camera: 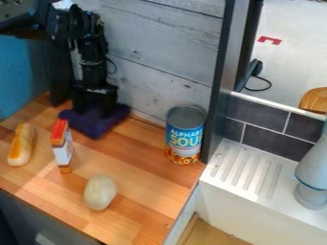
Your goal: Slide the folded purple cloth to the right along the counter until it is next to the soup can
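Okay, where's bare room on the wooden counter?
Mostly between the pale oval object and the blue metal soup can; some too between that object and the long tan bun. It's crowded back left, where the black gripper is at the purple cloth, near the orange and white box.

The dark purple cloth (96, 127) was rumpled, its folds bunched low and one blunt corner pointing toward the camera; it lay left of the soup can (184, 135), well apart from it.
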Tool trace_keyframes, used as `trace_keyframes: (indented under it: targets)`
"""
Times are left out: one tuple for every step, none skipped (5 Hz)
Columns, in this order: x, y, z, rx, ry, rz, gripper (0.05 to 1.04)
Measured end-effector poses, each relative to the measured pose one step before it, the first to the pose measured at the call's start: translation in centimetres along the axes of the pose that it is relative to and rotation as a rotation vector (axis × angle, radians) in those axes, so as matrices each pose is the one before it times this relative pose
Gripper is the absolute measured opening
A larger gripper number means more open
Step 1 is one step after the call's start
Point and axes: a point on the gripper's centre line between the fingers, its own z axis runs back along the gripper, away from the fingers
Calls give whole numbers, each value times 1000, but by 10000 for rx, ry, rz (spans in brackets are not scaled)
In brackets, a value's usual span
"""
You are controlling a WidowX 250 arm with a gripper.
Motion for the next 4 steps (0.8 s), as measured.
trace_keyframes:
  targets:
    - [-227,-1812,-703,36,133,-517,1001]
    - [-321,-2208,25,198,-52,-597,1001]
    - [-40,-2080,6,234,-7,-642,1001]
    - [223,-1373,74,40,-44,-337,1001]
